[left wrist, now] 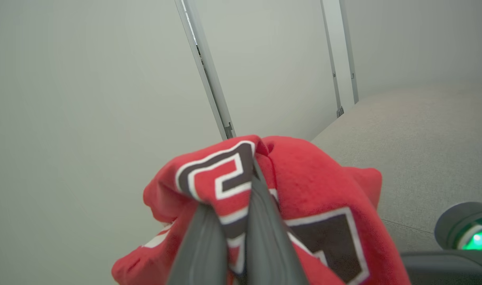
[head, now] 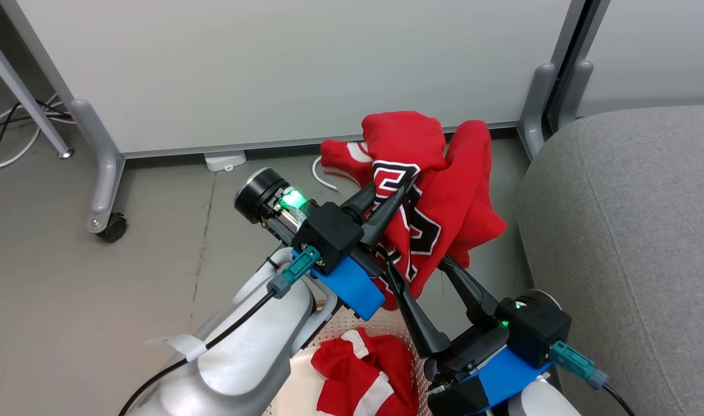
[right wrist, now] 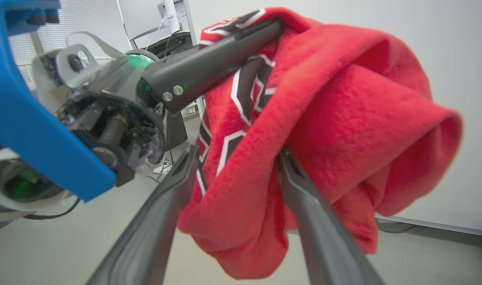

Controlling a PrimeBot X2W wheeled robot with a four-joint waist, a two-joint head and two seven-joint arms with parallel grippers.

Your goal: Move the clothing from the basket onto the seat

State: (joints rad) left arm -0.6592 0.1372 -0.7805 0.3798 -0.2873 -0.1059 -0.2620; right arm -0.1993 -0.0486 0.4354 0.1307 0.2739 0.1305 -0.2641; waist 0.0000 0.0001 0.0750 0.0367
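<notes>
The seat (head: 629, 231) is the biggest thing before me, a grey cushion on my right with its rounded edge close to my right arm and nothing lying on it. Behind my arms stands a pale partition panel (head: 306, 69) on grey feet, rising from the floor (head: 97, 277).

The basket (head: 381, 325) is low in the head view, just in front of my body, with its cream perforated wall showing between my two arms. One red garment with white bands (head: 358, 370) lies inside it.

The lettered garment (head: 444, 190) is up in the air, clear of the basket and hanging beside the seat's edge, not over it. My left gripper (head: 407, 188) is clamped tight on a bunch of it at the block lettering, and the rest droops from that pinch. My right gripper (head: 415, 266) stands wide open beneath, a finger on either side of the hanging fold, pinching nothing. In the right wrist view the cloth drapes against one finger.

I judge this to be the carry of the first piece, with lifting done and placing not yet begun. Next I should pass the cloth from my left gripper to my right. My right fingers should close on the fold first, before my left ones let go. The piece in the basket comes after.
</notes>
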